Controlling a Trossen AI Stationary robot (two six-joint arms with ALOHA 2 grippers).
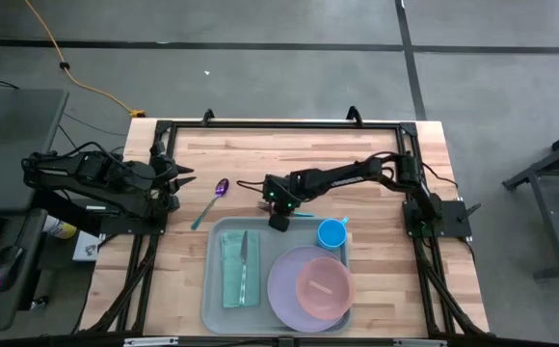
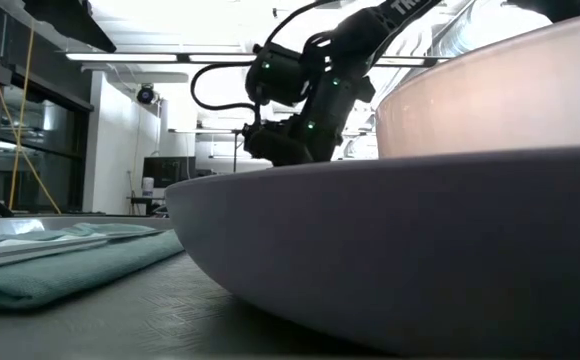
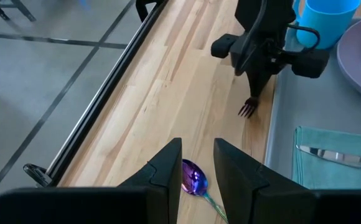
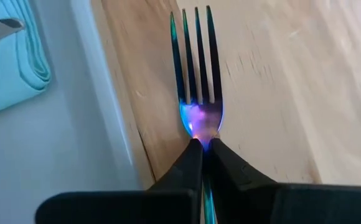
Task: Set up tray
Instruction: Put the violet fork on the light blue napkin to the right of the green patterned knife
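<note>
The grey-blue tray (image 1: pixel 217 308) lies at the table's near middle. It holds a teal cloth (image 1: pixel 231 275) with a knife (image 1: pixel 244 265), a lavender plate (image 1: pixel 289 289), a pink bowl (image 1: pixel 323 282) and a blue cup (image 1: pixel 332 232). My right gripper (image 1: pixel 279 220) is shut on an iridescent fork (image 4: pixel 196 93) just beyond the tray's far rim (image 4: pixel 99 93). An iridescent spoon (image 1: pixel 212 200) lies on the wood left of the tray. My left gripper (image 3: pixel 196 165) is open and empty high up, left of the spoon. My right gripper pinches the fork's neck (image 4: pixel 203 134), just behind the tines, between its two fingers. The fingers slant down from above across the fork. The tines (image 3: pixel 249 109) point left past the fingertips, close over the wood beside the tray; I cannot tell whether they touch it.
The table has a black frame along its far edge (image 1: pixel 279 122). Bare wood lies between the spoon and the fork (image 1: pixel 246 169). In the low view the plate (image 2: pixel 370 250) and bowl (image 2: pixel 490 90) fill the foreground, with the cloth (image 2: pixel 70 260) to the side.
</note>
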